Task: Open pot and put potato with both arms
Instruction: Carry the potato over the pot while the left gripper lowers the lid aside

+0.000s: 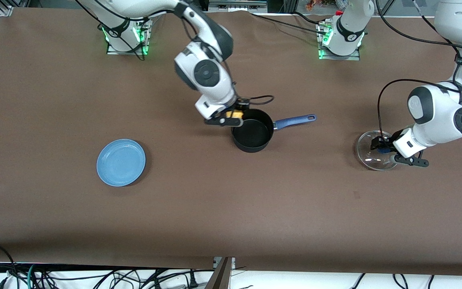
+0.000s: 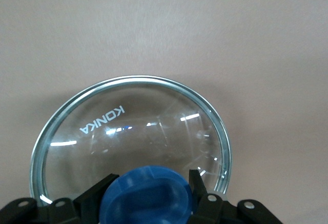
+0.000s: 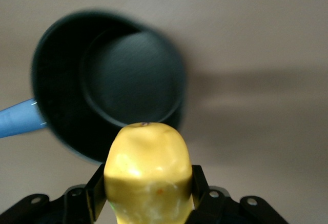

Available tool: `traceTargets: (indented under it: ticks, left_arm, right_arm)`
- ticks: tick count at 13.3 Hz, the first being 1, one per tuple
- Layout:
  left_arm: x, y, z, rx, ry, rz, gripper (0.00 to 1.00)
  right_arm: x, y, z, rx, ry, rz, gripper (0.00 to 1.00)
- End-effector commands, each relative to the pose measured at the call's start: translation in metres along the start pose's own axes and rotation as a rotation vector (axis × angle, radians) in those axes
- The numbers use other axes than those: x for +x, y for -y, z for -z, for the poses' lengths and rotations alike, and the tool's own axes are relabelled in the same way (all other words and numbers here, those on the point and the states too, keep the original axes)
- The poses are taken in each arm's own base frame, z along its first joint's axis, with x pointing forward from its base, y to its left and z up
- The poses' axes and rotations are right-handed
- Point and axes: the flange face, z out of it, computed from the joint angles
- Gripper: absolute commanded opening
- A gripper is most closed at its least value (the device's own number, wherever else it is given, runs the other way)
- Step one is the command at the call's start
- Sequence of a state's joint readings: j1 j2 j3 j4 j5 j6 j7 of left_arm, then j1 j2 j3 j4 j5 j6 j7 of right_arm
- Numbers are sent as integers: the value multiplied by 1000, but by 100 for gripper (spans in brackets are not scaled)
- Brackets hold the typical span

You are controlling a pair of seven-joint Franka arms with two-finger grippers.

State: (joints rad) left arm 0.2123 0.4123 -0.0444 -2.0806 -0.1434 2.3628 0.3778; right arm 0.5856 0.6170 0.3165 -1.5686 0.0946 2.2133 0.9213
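Observation:
The black pot (image 1: 253,133) with its blue handle (image 1: 295,120) stands open in the middle of the table; it also shows in the right wrist view (image 3: 107,96). My right gripper (image 1: 231,117) is shut on the yellow potato (image 1: 236,115) over the pot's rim; the potato fills the jaws in the right wrist view (image 3: 148,175). My left gripper (image 1: 383,147) is shut on the blue knob (image 2: 146,196) of the clear glass lid (image 2: 130,137), which hangs just above the table at the left arm's end (image 1: 369,154).
A flat blue plate (image 1: 121,162) lies on the brown table toward the right arm's end, nearer the front camera than the pot. The arm bases (image 1: 126,38) stand along the table's farthest edge.

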Motion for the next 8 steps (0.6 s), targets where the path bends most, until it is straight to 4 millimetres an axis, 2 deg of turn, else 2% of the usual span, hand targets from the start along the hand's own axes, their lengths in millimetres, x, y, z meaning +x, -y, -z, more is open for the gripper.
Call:
traceTargets:
  ticks: [1,2,3,4,5,6,8]
  left_arm:
    - [-1,5,-13,-29,2,5,62]
    - [-2,6,-20,-35,13,8,67]
    - [-2,6,-22,-47,11,22,70]
    - [-2,5,-22,-54,11,29,84]
    - [-1,7,-18,-55,9,36,100]
    - [-1,11,-6,-53,5,46,100]
    - [14,7,37,-69,10,37,100]
  right_arm:
    - [5,14,-8,26,-17,-61,51]
    - [2,17,-11,34,-23,-73,63]
    - [3,17,-12,37,-25,-77,82]
    - [6,15,-11,37,-26,-80,99]
    - [11,12,-11,34,-33,-82,100]
    - [13,11,-9,32,-43,-80,100]
    - [18,10,-2,38,-54,-79,100]
